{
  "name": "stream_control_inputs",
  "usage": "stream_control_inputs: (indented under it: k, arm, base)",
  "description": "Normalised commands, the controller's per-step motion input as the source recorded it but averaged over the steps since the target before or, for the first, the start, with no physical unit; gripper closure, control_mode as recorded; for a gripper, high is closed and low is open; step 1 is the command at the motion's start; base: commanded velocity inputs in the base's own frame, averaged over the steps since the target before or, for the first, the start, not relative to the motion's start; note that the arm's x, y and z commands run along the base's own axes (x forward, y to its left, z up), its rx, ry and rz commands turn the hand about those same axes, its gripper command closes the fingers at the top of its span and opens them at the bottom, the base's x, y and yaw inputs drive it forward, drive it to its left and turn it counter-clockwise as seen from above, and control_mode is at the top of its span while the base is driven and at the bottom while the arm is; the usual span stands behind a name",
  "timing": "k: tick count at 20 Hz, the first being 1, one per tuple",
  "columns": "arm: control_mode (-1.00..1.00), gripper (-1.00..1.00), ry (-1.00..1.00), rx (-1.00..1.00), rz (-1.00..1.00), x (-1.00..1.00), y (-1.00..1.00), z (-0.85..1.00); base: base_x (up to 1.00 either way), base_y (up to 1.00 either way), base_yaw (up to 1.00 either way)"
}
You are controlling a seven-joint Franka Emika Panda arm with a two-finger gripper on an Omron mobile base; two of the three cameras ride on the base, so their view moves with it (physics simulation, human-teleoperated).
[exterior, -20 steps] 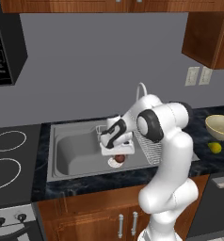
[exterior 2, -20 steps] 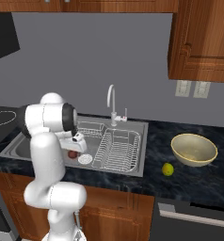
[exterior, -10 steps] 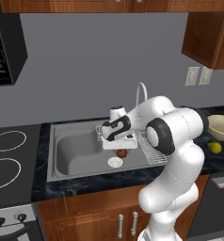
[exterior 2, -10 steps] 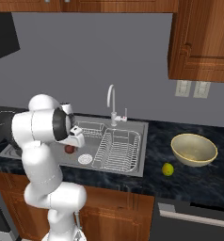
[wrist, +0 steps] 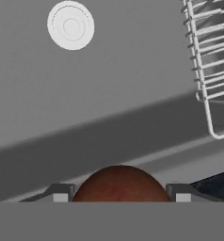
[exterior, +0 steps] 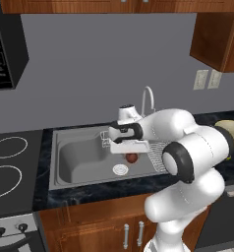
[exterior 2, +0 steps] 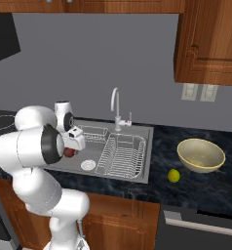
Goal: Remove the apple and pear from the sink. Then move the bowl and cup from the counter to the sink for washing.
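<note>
While the gripper [wrist: 118, 195] is clamping the apple [wrist: 119, 183] at bottom centre, we are seeing the wire rack [wrist: 210, 70] upper right and the drain [wrist: 70, 25] upper left.

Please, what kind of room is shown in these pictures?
It looks like a home kitchen, computer-rendered. A metal sink with a curved faucet is set into a dark stone counter, a stovetop with ring burners sits beside it, and wooden cabinets hang above.

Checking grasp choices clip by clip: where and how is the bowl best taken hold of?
Probably by the rim: the bowl is wide, shallow and upright on the counter, mouth open. One finger inside and one outside the near wall, coming straight down, since the body looks too broad to span.
</note>
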Motion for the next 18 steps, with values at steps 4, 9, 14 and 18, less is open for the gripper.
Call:
stream_control_inputs:
  k: [4, 9, 14, 18]
  arm:
    - [-1.00, 1.00, 0.00, 0.00, 0.00, -0.47, -0.08, 0.33]
    - [-1.00, 1.00, 0.00, 0.00, -0.01, -0.43, -0.09, 0.34]
    - [-1.00, 1.00, 0.00, 0.00, -0.01, -0.34, -0.11, 0.37]
    - [-1.00, 1.00, 0.00, 0.00, 0.00, -0.32, -0.15, 0.37]
  base:
    - [0.00, 0.00, 0.00]
    - [0.00, 0.00, 0.00]
    - [0.00, 0.00, 0.00]
    - [0.00, 0.00, 0.00]
